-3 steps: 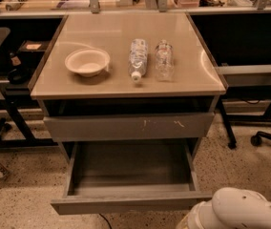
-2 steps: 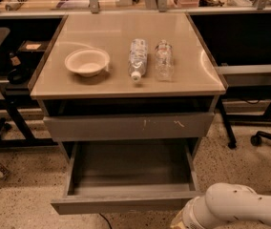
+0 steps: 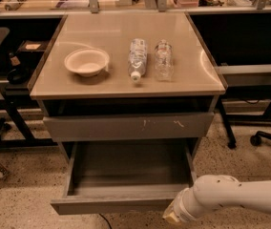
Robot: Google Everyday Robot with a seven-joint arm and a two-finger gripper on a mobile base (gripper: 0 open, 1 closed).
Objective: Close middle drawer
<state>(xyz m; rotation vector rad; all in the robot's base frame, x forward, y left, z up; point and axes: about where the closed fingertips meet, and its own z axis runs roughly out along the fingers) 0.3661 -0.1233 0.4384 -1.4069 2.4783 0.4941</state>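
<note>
The middle drawer (image 3: 126,175) is pulled far out of the grey cabinet. Its shallow grey box holds nothing, and its plain flat front (image 3: 111,205) faces the camera near the bottom edge. Above it sits the grey drawer front with white scuff marks (image 3: 128,126), pushed in. My white arm (image 3: 235,197) reaches in from the lower right. My gripper (image 3: 170,217) is at the arm's end, low against the right part of the open drawer's front, just above the bottom edge.
On the beige cabinet top (image 3: 126,75) stand a paper bowl (image 3: 86,61) and two clear plastic bottles lying down (image 3: 137,58) (image 3: 163,59). Black table legs (image 3: 11,113) are at the left. An office chair base (image 3: 264,135) is at the right. The floor is speckled (image 3: 21,194).
My arm has moved left and slightly down, bringing the gripper end closer to the right part of the open drawer's front. The drawer has not visibly moved.
</note>
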